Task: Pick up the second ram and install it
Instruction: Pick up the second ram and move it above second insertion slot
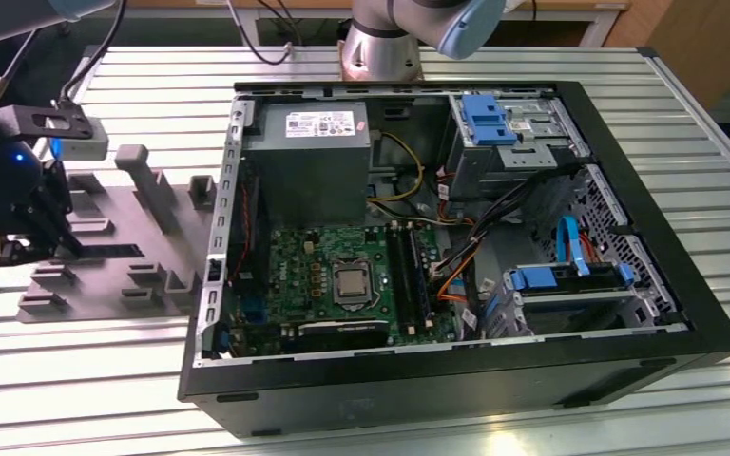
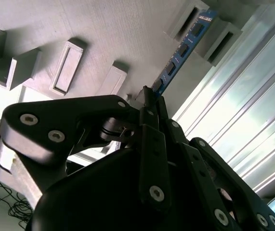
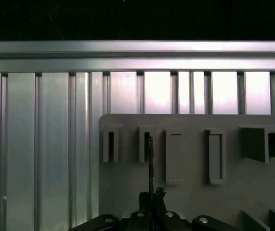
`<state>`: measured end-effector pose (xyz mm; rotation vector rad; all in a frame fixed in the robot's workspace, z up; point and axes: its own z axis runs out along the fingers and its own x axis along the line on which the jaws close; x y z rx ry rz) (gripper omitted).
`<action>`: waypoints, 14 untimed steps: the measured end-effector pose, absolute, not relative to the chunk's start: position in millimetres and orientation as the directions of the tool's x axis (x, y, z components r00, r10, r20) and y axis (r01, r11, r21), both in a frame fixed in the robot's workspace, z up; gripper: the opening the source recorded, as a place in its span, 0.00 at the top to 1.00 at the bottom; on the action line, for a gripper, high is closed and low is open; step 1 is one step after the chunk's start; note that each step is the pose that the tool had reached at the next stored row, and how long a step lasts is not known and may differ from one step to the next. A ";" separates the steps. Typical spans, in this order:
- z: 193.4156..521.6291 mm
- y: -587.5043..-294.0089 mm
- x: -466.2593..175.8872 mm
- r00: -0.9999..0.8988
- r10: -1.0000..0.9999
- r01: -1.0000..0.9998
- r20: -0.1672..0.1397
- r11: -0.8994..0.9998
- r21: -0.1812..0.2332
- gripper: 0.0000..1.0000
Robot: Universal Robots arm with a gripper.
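claw [image 2: 148, 97]: closed tight, pinching one end of the second ram [image 2: 180, 52] | ram's far end: free in the air above the fixture plate [image 2: 103, 29]

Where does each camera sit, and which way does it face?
Exterior view: off the arm, looking down on the computer case and fixture plate; arm base shows.
First wrist view: at the wrist, facing down past the gripper onto the table.
Second wrist view: at the wrist, facing along the gripper to the ram stick.
Both wrist views share gripper, ram stick, fixture plate.
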<state>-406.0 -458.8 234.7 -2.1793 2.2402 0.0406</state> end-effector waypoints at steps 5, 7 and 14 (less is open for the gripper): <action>240.9 -458.8 -406.0 -0.028 -0.999 -1.000 -0.030 0.027 0.007 0.86; 243.3 -458.8 -406.0 -0.028 -0.999 -1.000 -0.030 0.027 0.007 0.86; 251.0 -458.8 -406.0 -0.028 -0.999 -1.000 -0.029 0.027 0.007 0.86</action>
